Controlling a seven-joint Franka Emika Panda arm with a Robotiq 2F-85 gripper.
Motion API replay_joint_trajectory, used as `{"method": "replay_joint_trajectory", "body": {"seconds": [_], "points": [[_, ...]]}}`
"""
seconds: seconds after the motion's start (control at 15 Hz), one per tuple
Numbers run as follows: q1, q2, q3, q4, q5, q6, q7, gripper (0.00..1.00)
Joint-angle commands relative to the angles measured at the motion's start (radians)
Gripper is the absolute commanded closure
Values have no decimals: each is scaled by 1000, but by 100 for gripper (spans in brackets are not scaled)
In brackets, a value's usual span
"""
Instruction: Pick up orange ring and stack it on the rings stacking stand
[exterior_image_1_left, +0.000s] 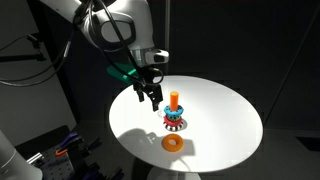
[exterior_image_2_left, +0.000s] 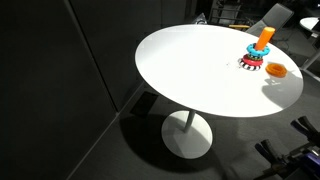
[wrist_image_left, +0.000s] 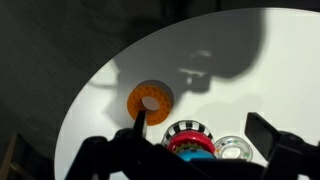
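Note:
The orange ring (exterior_image_1_left: 174, 142) lies flat on the white round table (exterior_image_1_left: 225, 105), near its front edge. It also shows in the other exterior view (exterior_image_2_left: 276, 70) and in the wrist view (wrist_image_left: 150, 99). The rings stacking stand (exterior_image_1_left: 174, 115) is upright just behind it, an orange peg over blue, red and striped rings, seen in both exterior views (exterior_image_2_left: 257, 52). In the wrist view only its stacked base (wrist_image_left: 190, 138) shows. My gripper (exterior_image_1_left: 150, 92) hangs open and empty above the table beside the stand. In the wrist view its fingers (wrist_image_left: 203, 128) straddle the stand's base. The ring lies just beyond one fingertip.
A clear ring (wrist_image_left: 235, 148) lies on the table touching the stand's base. The table edge (wrist_image_left: 85, 110) curves close to the orange ring, with dark floor beyond. The table stands on a white pedestal (exterior_image_2_left: 187, 135). Dark equipment (exterior_image_1_left: 60, 150) sits beside the table.

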Motion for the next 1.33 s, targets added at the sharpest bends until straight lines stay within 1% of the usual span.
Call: {"method": "replay_joint_trajectory", "body": {"seconds": [0.0,0.33,0.73,0.93,1.27], "points": [[-2,89,-21,45,41,44,-94,0],[-12,218,-24,112,109,98,-230,0],[-44,344,9,218,209,88,-386,0],[-60,398,29,273,218,58,-411,0],[-74,491,50,363,198,2,-379,0]]}}
